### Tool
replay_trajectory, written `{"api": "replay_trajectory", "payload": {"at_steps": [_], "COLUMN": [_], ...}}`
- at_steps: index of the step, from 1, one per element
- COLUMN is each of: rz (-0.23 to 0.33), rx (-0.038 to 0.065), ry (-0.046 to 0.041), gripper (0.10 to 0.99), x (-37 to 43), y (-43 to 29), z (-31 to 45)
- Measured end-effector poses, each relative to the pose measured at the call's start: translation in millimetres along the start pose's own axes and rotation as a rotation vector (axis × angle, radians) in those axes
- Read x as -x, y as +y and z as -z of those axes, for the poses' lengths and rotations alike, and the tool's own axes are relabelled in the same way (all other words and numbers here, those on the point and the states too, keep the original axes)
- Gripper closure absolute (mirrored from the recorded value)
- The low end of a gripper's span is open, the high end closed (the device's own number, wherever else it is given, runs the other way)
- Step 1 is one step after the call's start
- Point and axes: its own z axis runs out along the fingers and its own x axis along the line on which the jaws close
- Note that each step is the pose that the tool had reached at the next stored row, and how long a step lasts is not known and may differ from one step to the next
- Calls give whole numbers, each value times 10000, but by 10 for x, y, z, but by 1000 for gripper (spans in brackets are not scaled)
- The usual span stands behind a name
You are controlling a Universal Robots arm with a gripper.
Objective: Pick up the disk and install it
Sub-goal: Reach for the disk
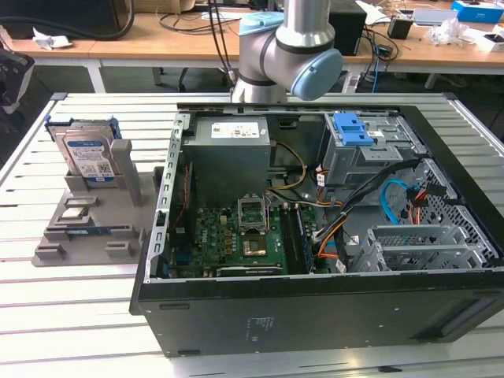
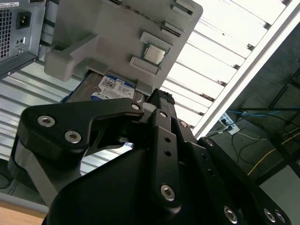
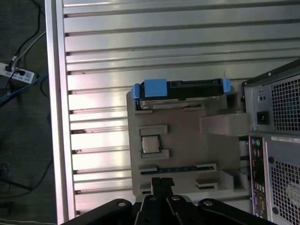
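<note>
At 9 o'clock of the case [image 1: 315, 319], exterior view, the disk [image 1: 88, 153] is seated ungrasped. Gripper [image 3: 162, 181] is pressed shut, empty; spreading is judged needed for pickup.

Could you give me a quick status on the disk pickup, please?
Pincer pointed toward grey holder, apart from disk. Disk on edge in holder, outside computer case. Processor chip lies in holder near pincer.
</note>
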Motion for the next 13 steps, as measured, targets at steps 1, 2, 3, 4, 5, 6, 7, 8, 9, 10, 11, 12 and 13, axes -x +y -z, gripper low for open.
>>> {"api": "replay_trajectory", "payload": {"at_steps": [1, 2, 3, 4, 5, 6, 7, 8, 9, 10, 11, 12, 13], "rz": [0, -1, 0, 0, 0, 1, 1, 2, 2, 3, 1, 3, 4], "rx": [0, 0, 0, 2, -11, -24, -35, -40, -47, -69, -94, -116, -139], "ry": [1, 0, 0, -2, 1, 0, 0, -2, -2, -4, -7, -9, -8], "gripper": [980, 980, 980, 980, 980, 980, 980, 980, 980, 980, 980, 980, 980], "x": [-13, -31, -42, -55, -65, -70, -73, -74, -76, -80, -77, -73, -70], "y": [-1, -2, -3, -3, 5, 14, 27, 41, 68, 133, 189, 227, 256], "z": [-3, -7, -11, -24, -48, -66, -82, -94, -108, -128, -138, -145, -149]}}
